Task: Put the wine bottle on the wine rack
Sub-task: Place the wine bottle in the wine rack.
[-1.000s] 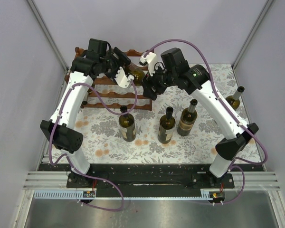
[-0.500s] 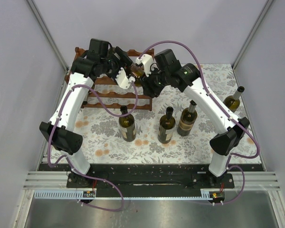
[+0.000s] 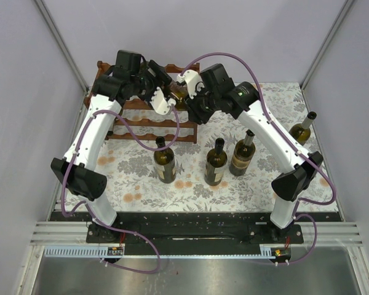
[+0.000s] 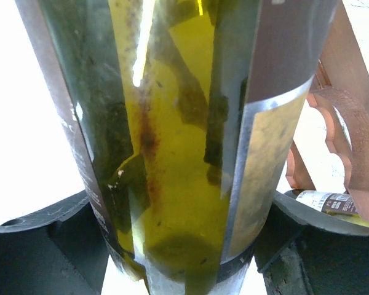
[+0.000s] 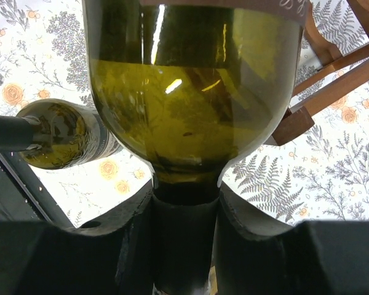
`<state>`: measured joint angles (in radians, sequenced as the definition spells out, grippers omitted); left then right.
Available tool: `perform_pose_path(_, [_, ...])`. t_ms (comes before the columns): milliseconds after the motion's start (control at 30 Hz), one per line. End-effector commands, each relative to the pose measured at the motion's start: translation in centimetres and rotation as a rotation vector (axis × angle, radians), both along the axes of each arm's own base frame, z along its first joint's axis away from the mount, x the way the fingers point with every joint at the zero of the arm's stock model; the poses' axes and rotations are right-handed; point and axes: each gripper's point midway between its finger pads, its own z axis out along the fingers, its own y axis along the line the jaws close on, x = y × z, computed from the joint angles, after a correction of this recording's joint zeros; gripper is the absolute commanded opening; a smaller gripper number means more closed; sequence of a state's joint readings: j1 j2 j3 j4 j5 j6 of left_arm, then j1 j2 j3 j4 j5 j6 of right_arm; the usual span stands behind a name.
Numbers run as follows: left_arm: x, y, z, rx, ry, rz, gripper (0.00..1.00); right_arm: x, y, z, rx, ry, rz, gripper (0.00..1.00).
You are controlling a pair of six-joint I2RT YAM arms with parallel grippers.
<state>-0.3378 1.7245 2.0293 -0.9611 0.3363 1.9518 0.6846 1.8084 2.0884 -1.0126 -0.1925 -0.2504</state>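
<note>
A green wine bottle (image 3: 178, 95) hangs lying on its side above the right end of the reddish-brown wine rack (image 3: 141, 126), held between both arms. My left gripper (image 3: 162, 99) is shut on its labelled body; in the left wrist view the glass (image 4: 172, 153) fills the space between the two fingers (image 4: 43, 239), and a scalloped rack rail (image 4: 350, 147) shows to the right. My right gripper (image 3: 191, 86) is shut on the dark neck; in the right wrist view the bottle's shoulder (image 5: 190, 92) sits just above the fingers (image 5: 264, 246). Rack rails (image 5: 332, 80) lie beyond.
Three bottles stand upright on the floral cloth in front of the rack (image 3: 165, 161), (image 3: 216, 163), (image 3: 242, 153). Another bottle (image 3: 303, 128) is at the right edge. One of them shows in the right wrist view (image 5: 61, 144). Grey walls close in on both sides.
My right arm swung left to the bottle's neck and its jaws shut on it. The left gripper kept its hold on the body without moving.
</note>
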Motion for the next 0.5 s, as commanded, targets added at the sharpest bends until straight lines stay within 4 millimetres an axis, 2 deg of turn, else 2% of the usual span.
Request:
perform_pose_path(0, [0.5, 0.2, 6.5, 0.007, -0.274, -0.032, 0.0, -1.1, 0.1, 2.4, 0.041, -0.049, 0.044, 0.0])
perform_pose_path(67, [0.8, 0.3, 6.5, 0.0, -0.283, -0.018, 0.0, -0.9, 0.2, 3.1, 0.062, -0.069, 0.037, 0.0])
perform_pose_path(100, [1.0, 0.4, 6.6, -0.006, -0.291, -0.008, 0.05, -0.8, 0.3, 3.4, 0.073, -0.075, 0.029, 0.0])
perform_pose_path(167, [1.4, 0.7, 6.5, -0.002, -0.309, 0.019, 0.18, -0.7, 0.5, 4.1, 0.103, -0.084, 0.013, 0.0])
perform_pose_path(200, [1.8, 0.9, 6.5, -0.001, -0.323, 0.032, 0.3, -0.7, 0.6, 4.4, 0.116, -0.082, 0.008, 0.0])
perform_pose_path(300, [2.5, 1.3, 6.5, 0.001, -0.367, 0.068, 0.57, -0.7, 0.8, 5.1, 0.153, -0.086, -0.009, 0.0])
perform_pose_path(467, [3.4, 1.7, 7.5, -0.044, -0.428, 0.11, 0.82, -0.2, 0.8, 6.1, 0.192, -0.111, -0.049, 0.0])
